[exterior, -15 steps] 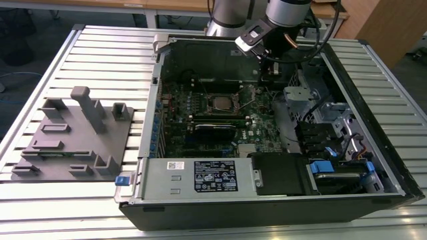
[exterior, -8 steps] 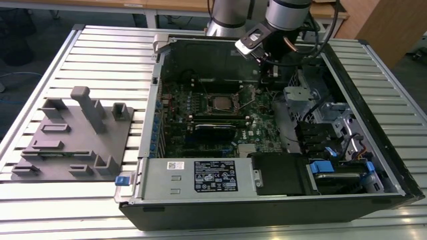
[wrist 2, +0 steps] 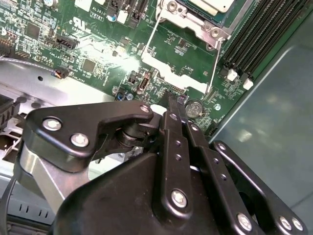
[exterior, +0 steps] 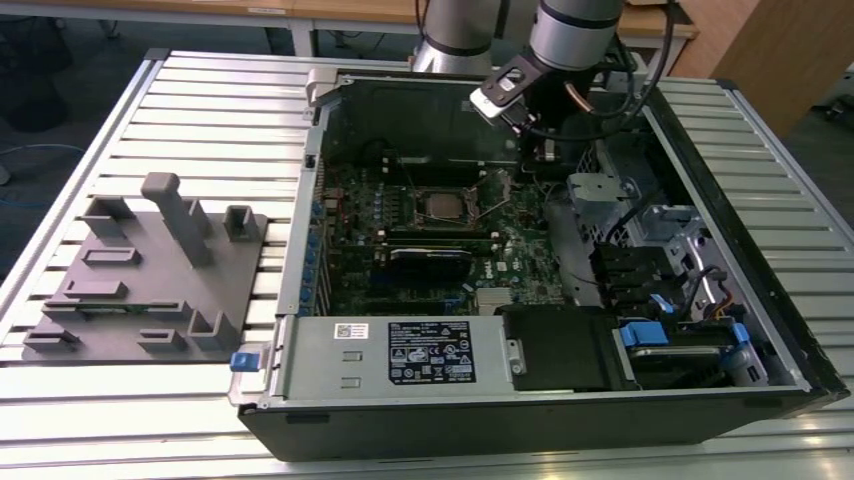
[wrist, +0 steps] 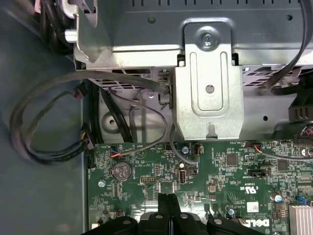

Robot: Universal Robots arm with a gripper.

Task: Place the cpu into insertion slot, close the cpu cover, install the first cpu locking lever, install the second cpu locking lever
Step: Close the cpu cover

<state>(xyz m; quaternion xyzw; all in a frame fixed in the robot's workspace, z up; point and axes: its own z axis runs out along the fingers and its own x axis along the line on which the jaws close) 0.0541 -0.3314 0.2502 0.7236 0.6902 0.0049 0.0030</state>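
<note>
The insertion slot (exterior: 441, 204) sits mid-board inside the open computer case. The cpu (exterior: 439, 203) lies in it, pale face up, and its corner shows in the second wrist view (wrist 2: 216, 4). The cpu cover (wrist 2: 188, 18), a silvery frame, stands open beside the chip. Two thin wire locking levers (wrist 2: 149, 40) (wrist 2: 214, 64) stick out from the socket, unlatched. My gripper (exterior: 538, 152) hangs over the board to the exterior view's right of the socket. In both wrist views (wrist 2: 174, 101) (wrist: 168, 198) its black fingers are pressed together, shut on nothing.
A grey fixture block (exterior: 147, 270) stands at the exterior view's left of the case. Nearby are a power supply box (exterior: 400, 350), black memory slots (exterior: 434, 236), a metal drive cage (exterior: 601, 195) with its bracket (wrist: 209, 88), looped cables (wrist: 44, 132) and a coin battery (wrist: 121, 170).
</note>
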